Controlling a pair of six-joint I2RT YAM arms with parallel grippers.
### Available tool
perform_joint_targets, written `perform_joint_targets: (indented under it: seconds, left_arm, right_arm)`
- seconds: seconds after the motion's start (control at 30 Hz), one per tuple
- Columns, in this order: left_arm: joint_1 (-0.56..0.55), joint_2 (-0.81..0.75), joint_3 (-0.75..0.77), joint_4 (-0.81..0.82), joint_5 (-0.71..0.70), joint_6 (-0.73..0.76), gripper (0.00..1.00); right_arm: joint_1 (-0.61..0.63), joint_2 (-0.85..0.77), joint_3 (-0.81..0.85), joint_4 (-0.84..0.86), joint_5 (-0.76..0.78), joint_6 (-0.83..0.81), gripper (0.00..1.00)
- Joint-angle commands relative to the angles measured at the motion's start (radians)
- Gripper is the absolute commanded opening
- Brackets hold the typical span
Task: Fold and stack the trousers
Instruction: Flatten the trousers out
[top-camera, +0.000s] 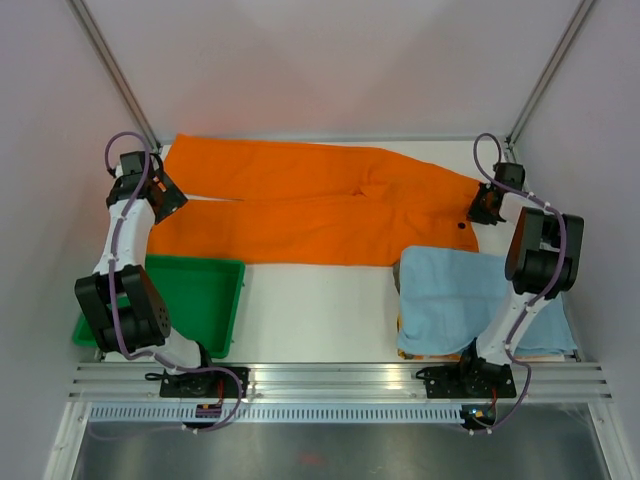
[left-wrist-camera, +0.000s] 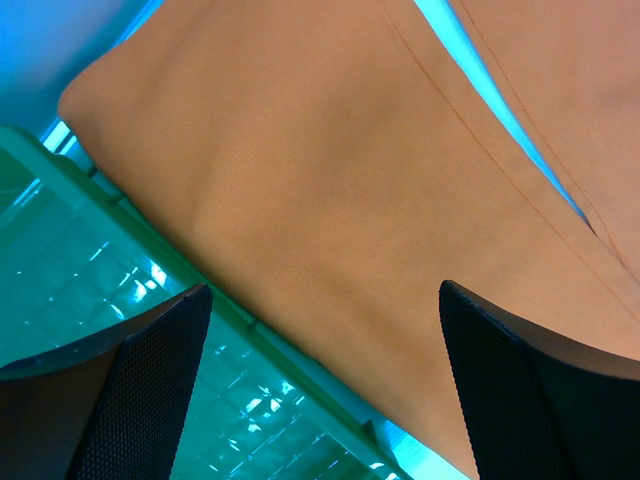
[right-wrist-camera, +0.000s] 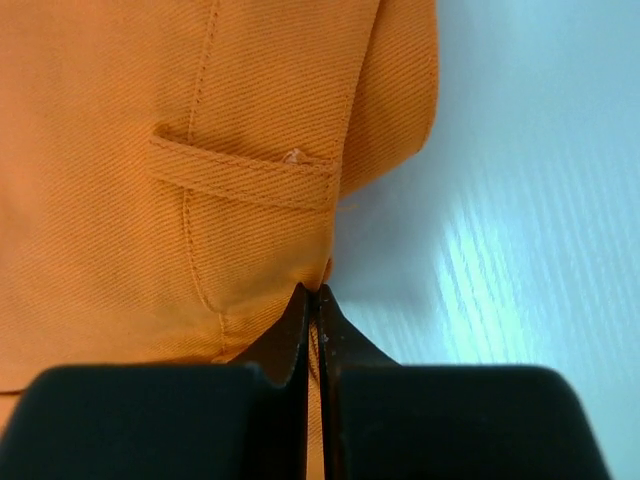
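Nearest the arm bases, the green tray (top-camera: 195, 295) sits on the left and the light blue cloth (top-camera: 450, 290) lies on the right. Neither belongs to this step, so the pull should keep clear of both.

Beyond them the orange trousers (top-camera: 300, 210) lie spread flat across the far part of the table (top-camera: 320, 310). The legs point left, the waist is on the right, and the nearer leg's edge runs along the tray's far rim.

The left gripper (top-camera: 163, 197) hangs over the leg ends with its jaws wide apart and nothing between them. Its wrist view shows the nearer leg directly below and the tray just beside it.

The right gripper (right-wrist-camera: 315, 300) is at the waistband's right end, close by a belt loop (right-wrist-camera: 240, 175). Its fingers are pressed together and a sliver of orange shows between them, so it seems to pinch the very edge of the cloth.

The step in hand looks like taking hold of both ends to pull the trousers straight. The left gripper should come down on the leg hem itself, far enough from the tray that its fingers close on fabric and not on the rim. The right gripper's bite looks thin, so it may slip if pulled hard. A gentle, even lift at both ends, with the cloth lightly taut, should keep the legs aligned and the cloth straight.
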Motion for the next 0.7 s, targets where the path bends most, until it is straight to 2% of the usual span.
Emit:
perform_joint_targets:
  seconds: [0.0,0.23,0.37,0.47,0.5,0.6,0.67]
  left_arm:
    - [0.01,-0.035,0.01,-0.003,-0.077,0.032,0.99]
    - [0.04,-0.041,-0.003,-0.034,-0.129,-0.023,1.0]
    - [0.072,-0.046,-0.009,-0.057,-0.161,-0.082,1.0]
    - [0.102,-0.037,-0.026,-0.068,-0.174,-0.13,1.0]
    - [0.124,-0.023,-0.035,-0.071,-0.158,-0.142,1.0]
    - [0.164,0.017,-0.055,-0.059,-0.112,-0.184,1.0]
    - [0.171,0.04,-0.06,-0.022,-0.033,-0.17,0.99]
  right_arm:
    - [-0.008,0.068,0.087,-0.033,0.137,-0.03,0.0]
    - [-0.123,0.11,0.363,-0.042,0.168,-0.006,0.0]
    - [-0.168,0.219,0.617,-0.161,0.2,-0.019,0.0]
    - [-0.174,0.241,0.664,-0.171,0.198,-0.028,0.0]
    - [-0.172,0.241,0.659,-0.166,0.148,-0.033,0.0]
    - [-0.171,0.239,0.624,-0.175,0.067,-0.033,0.13]
    - [-0.171,0.227,0.572,-0.172,0.04,-0.033,0.27]
